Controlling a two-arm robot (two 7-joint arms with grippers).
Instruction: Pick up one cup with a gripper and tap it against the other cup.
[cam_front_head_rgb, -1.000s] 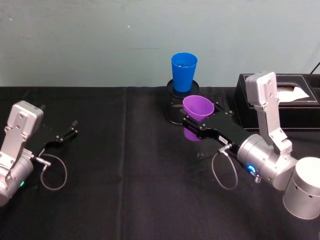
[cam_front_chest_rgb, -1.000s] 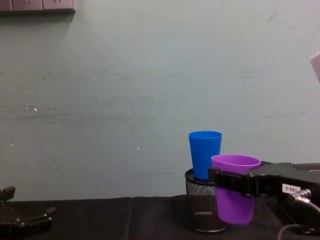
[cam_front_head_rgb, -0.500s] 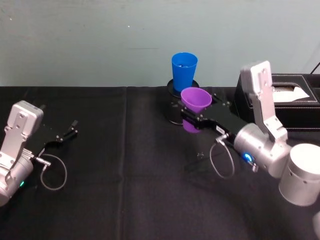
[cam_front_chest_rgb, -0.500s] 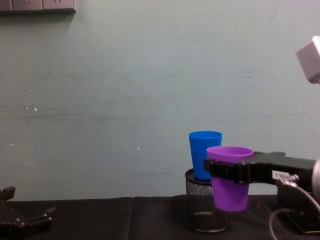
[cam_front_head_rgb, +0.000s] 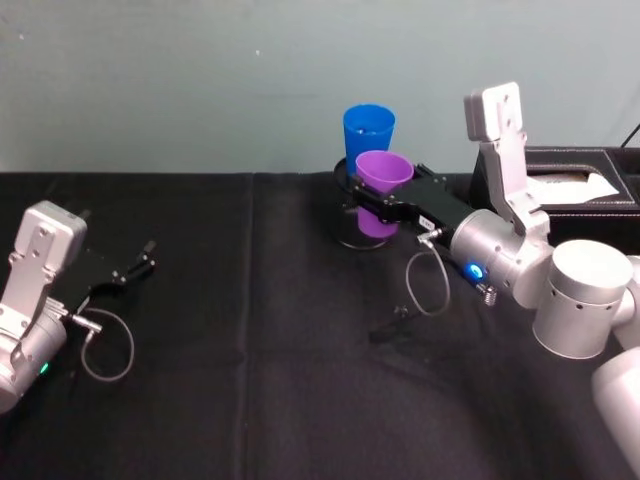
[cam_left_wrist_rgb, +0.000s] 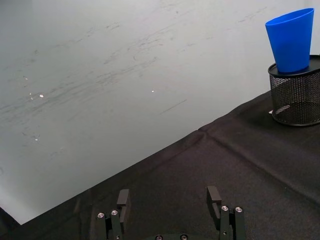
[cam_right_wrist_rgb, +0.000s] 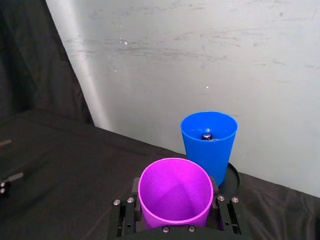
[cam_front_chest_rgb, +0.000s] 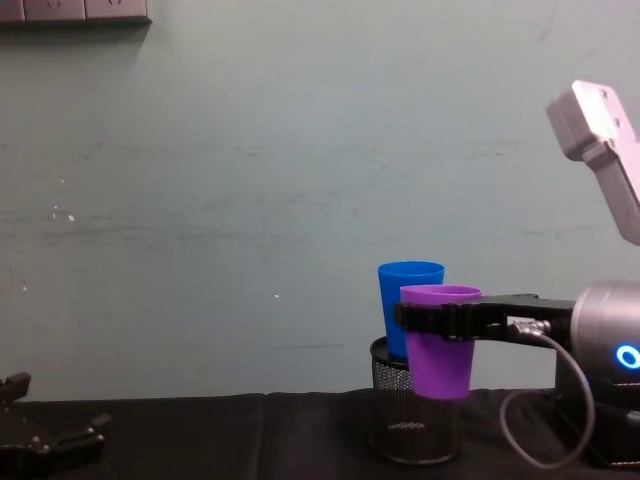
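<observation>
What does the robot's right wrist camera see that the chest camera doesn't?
Right wrist view: looks down inside the cups. The purple cup is empty; the blue cup has a small dark thing at its bottom. Chest view: from the side, the wall of the mesh holder under the blue cup, and the left gripper low at the left. Both: the right gripper clamps the purple cup in front of the blue cup.

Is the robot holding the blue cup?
No, the right gripper is clamped on the purple tumbler, while the blue tumbler stands on the black wire-mesh pen holder.
</observation>
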